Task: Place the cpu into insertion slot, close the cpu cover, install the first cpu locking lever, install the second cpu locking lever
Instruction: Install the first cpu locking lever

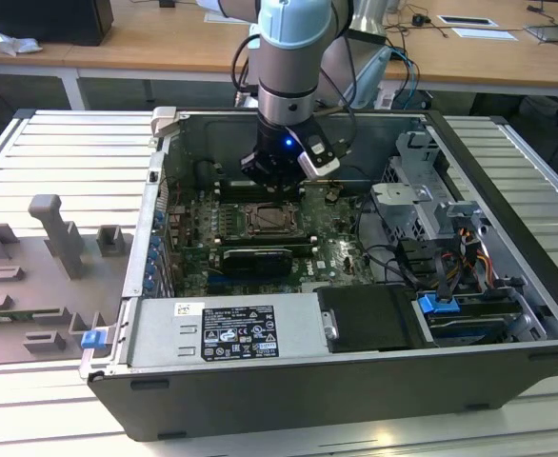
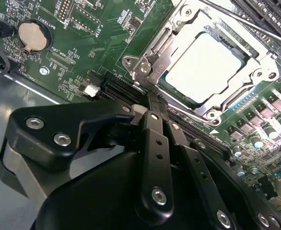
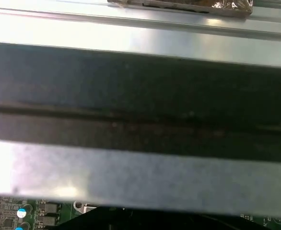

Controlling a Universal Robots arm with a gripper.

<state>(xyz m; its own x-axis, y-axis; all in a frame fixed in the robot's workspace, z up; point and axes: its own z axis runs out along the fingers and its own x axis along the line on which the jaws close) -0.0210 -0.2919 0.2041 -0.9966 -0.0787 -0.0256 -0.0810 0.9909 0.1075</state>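
Inside the open computer case (image 1: 508, 181) lying on the slatted desk (image 1: 60, 152), the green motherboard (image 2: 107, 43) carries the insertion slot (image 2: 150, 62) near its middle. Seated in that slot is the cpu (image 2: 203, 64), its pale metal top showing through the square cut-out of the cpu cover (image 2: 176, 43), which lies flat over it. A thin lever rod (image 2: 255, 26) runs along the socket's far edge. Hovering just above the socket's edge nearest the case's back wall is the tool (image 2: 152, 103); its black fingers (image 2: 155, 129) sit pressed together with nothing between them. Much of the first wrist view is a blurred dark and silver case wall (image 3: 140, 110). Beyond the case stand wooden room desks (image 1: 165, 38) with papers.
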